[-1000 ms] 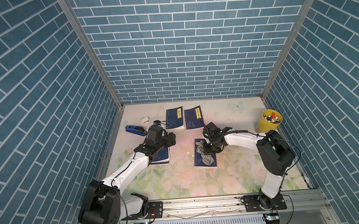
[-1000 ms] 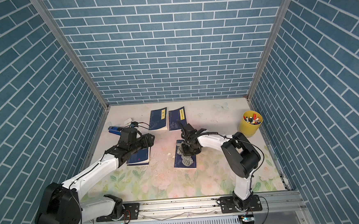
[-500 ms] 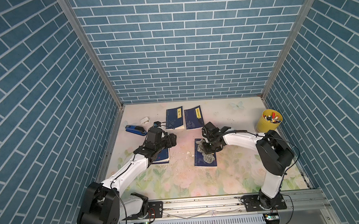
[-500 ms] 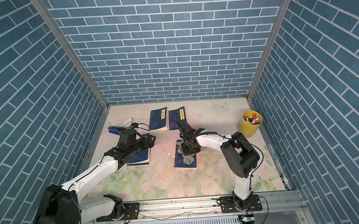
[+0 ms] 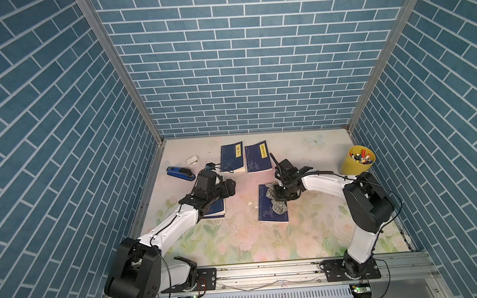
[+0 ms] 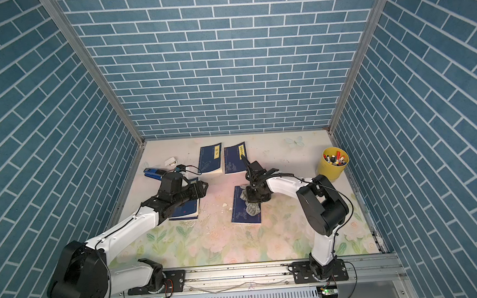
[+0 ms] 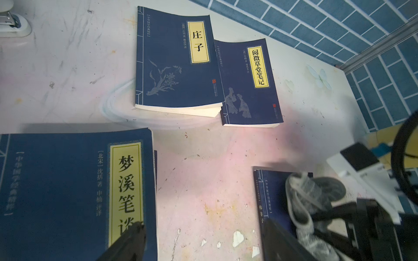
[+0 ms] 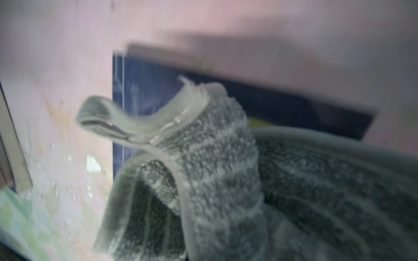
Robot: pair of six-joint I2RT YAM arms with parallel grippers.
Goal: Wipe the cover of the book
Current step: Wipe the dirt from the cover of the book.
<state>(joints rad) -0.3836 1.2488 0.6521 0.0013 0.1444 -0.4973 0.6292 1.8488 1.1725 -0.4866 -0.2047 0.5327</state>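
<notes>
The right gripper (image 5: 280, 198) clasps the cloth (image 5: 279, 208) on the book's (image 5: 272, 218) far half. The left gripper (image 5: 230, 187) gapes idle. The near half seems unwiped.

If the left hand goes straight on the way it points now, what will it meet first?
The left hand would probably meet bare table first, between the near book and the book under the cloth; depth is unclear.

My cloth (image 8: 221, 171) is fuzzy grey terry, hem stitched. The book (image 5: 270, 218) cover looks matt paper. The counter (image 5: 237, 240) is smooth, scuffed. At two o'clock, a plastic cup (image 5: 355, 168).
</notes>
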